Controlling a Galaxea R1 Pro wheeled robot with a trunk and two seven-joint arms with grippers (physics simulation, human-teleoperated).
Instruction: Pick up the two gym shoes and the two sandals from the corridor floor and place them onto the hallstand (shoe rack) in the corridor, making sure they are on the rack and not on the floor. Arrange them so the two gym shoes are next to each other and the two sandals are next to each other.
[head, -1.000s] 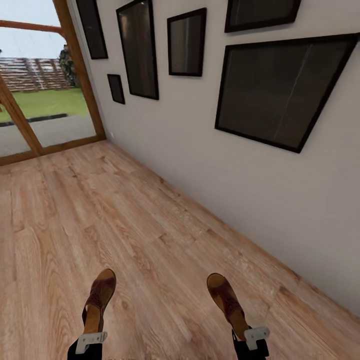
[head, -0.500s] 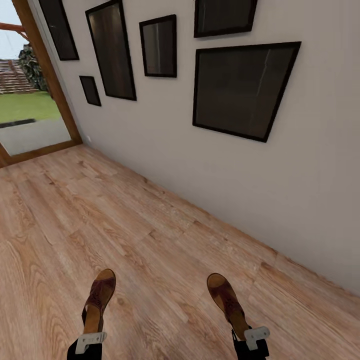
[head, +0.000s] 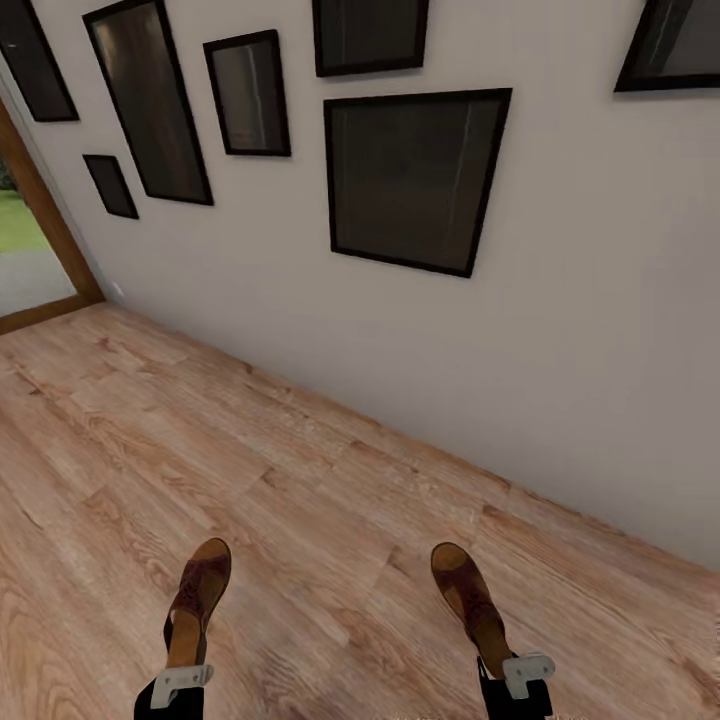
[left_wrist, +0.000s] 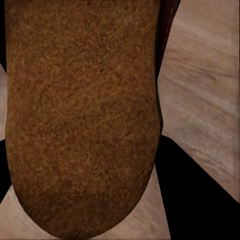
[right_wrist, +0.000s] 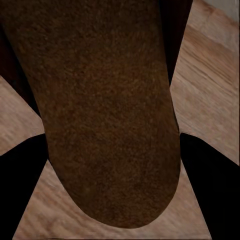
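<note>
Above the light brown wood-plank corridor floor (head: 300, 480), each arm's jaws grip one dark brown leather sandal by its heel — left sandal (head: 198, 600), right sandal (head: 472, 605). Both are lifted but not racked; placing them is apparently still ahead.

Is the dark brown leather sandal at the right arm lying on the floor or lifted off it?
Lifted. The dark brown leather sandal juts forward from the right gripper, above the wood-grain plank floor.
</note>
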